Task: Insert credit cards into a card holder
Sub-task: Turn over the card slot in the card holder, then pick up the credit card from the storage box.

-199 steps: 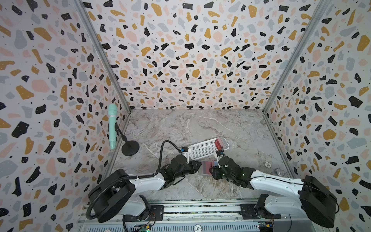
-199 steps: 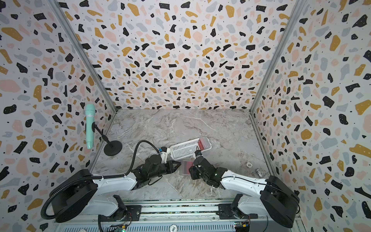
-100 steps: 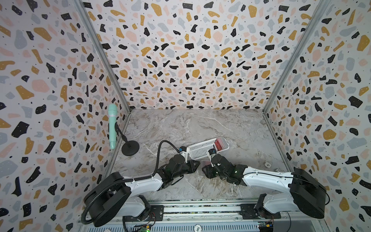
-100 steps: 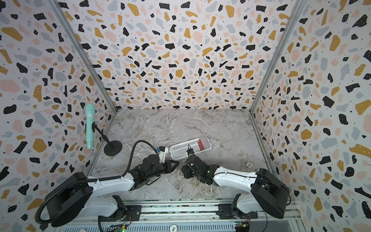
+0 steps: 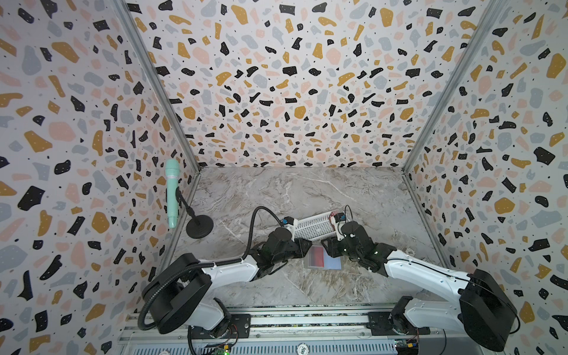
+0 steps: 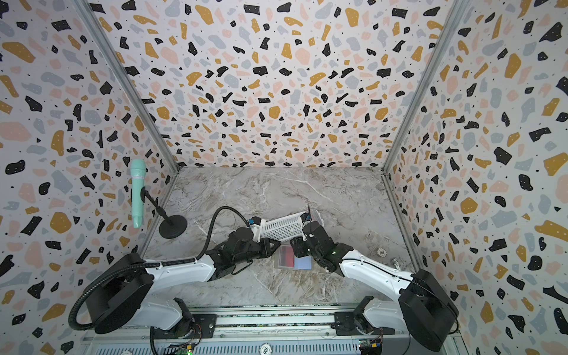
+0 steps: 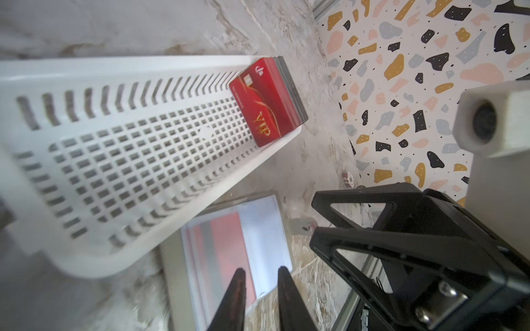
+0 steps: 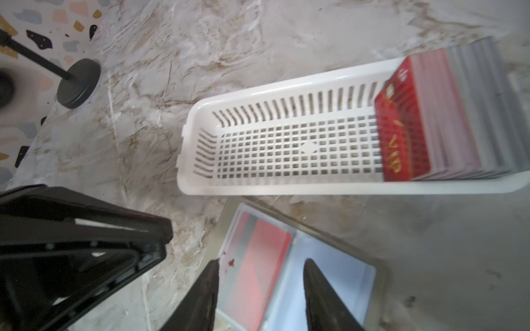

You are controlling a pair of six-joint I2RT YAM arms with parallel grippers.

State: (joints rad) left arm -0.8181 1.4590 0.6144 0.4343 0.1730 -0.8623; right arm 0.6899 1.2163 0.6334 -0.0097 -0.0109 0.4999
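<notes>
Card holder (image 5: 333, 263) lay open and flat on the marble table (image 5: 276, 190), its light blue inside facing up. 1 red card (image 5: 316, 256) sat behind clear plastic in the half nearer to my left arm; the other half showed only blue. My left gripper (image 7: 259, 270) hung over the red half, its 2 fingers a narrow gap apart with nothing between them; whether the tips touched the holder I could not tell. My right gripper (image 8: 261, 262) stood wider open and empty, 1 tip by the outer edge of the red card and 1 over the blue half.

The far edge of the holder ran just beside the near long wall of the white basket (image 5: 312, 227); in both wrist views this wall covered a strip of that edge, so I could not tell if they touched. The basket lay slanted on the table. The other credit cards (image 7: 266, 106) stood on edge as 1 stack at its end nearer to the right wall (image 5: 491, 153), the front card showing gold "VIP" letters. The rest of the basket floor showed bare grid.

My 2 grippers pointed toward each other from the 2 sides of the holder, tips near. Beyond the basket open marble reached up to the back wall (image 5: 292, 92), and a band of marble lay between the near edge of the holder and the rail (image 5: 307, 321) at the front. A teal microphone (image 5: 172, 193) on a black stand (image 5: 199, 226) stood by the left wall (image 5: 76, 153), well apart from the holder.
</notes>
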